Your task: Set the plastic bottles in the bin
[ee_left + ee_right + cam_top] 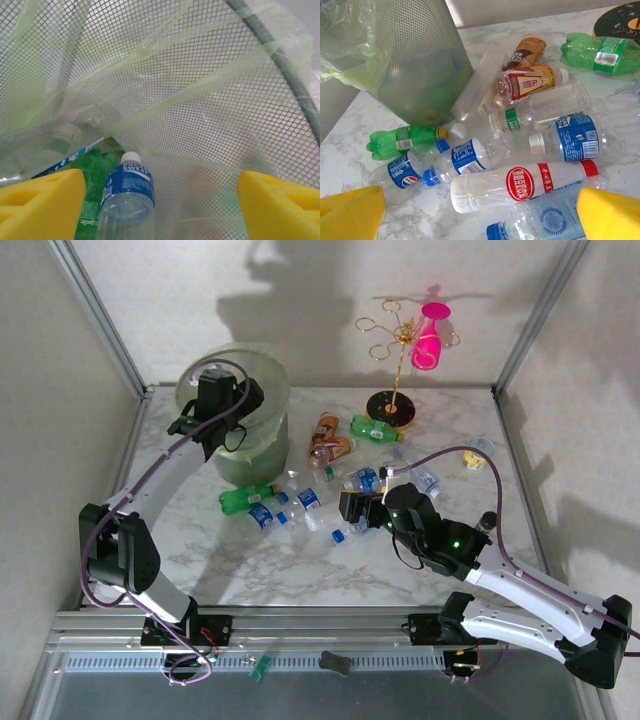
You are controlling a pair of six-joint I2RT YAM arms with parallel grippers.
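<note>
Fingers (40, 200) of left gripper (160, 175) spread apart inside bin (262, 455), upper left; right gripper (480, 195) held open above bottles (245, 499), centre

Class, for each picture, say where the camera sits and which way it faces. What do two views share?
Top external: above, behind the robot, looking down on the table; left claw and right claw show.
Left wrist: on the left claw, looking into the bin; its yellow fingers show.
Right wrist: low over the table, facing the bottles; yellow fingers show.
Shared: top and right wrist both see the bin.
</note>
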